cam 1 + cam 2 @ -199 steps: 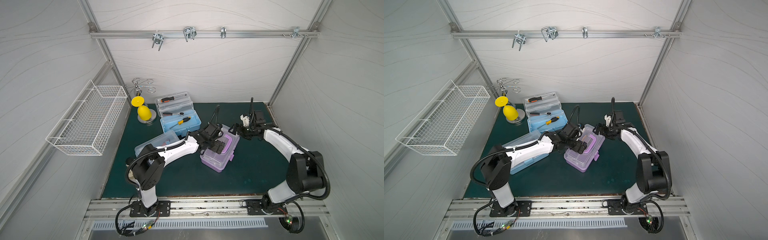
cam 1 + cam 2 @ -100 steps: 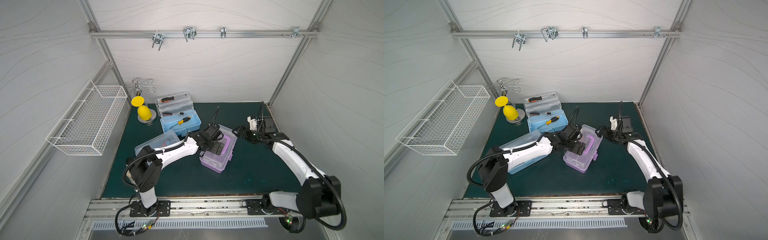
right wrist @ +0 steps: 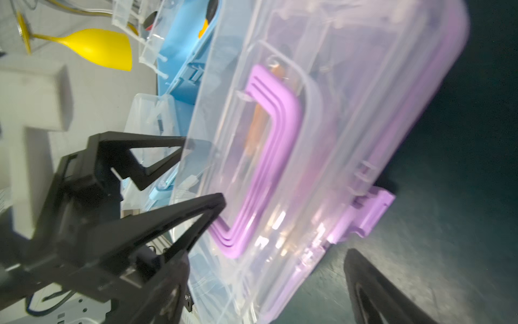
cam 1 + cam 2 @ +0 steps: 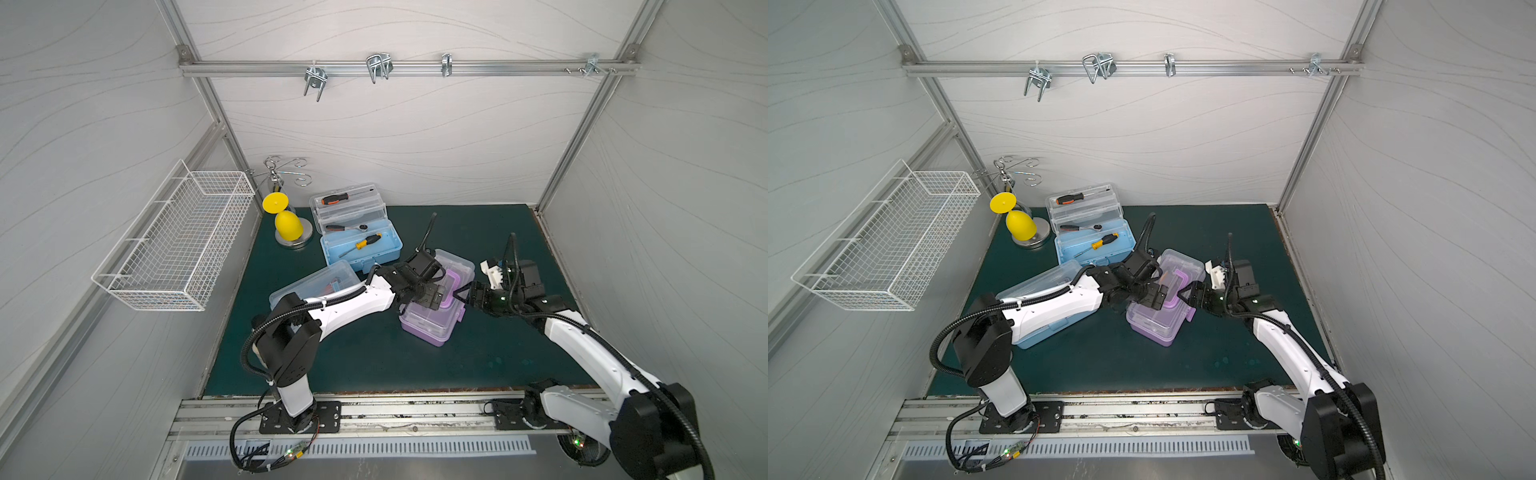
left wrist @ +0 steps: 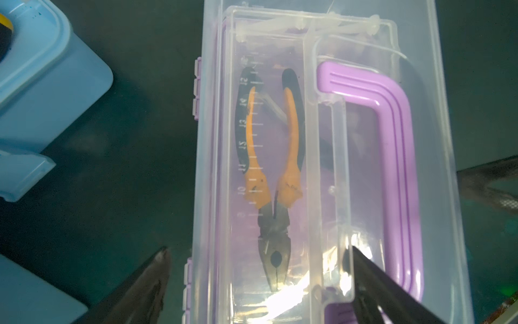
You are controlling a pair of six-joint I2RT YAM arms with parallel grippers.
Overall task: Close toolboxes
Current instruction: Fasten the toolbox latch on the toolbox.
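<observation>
One purple toolbox [image 4: 428,329] lies under left tool [image 4: 431,297], beside right tool [image 4: 460,297].

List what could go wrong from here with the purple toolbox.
1. The purple latch sticks out unfastened; a push from the right pincer could slide the purple toolbox instead of snapping it shut.
2. The left pincer, open over the lid, sits close to the right one; they might collide.
</observation>
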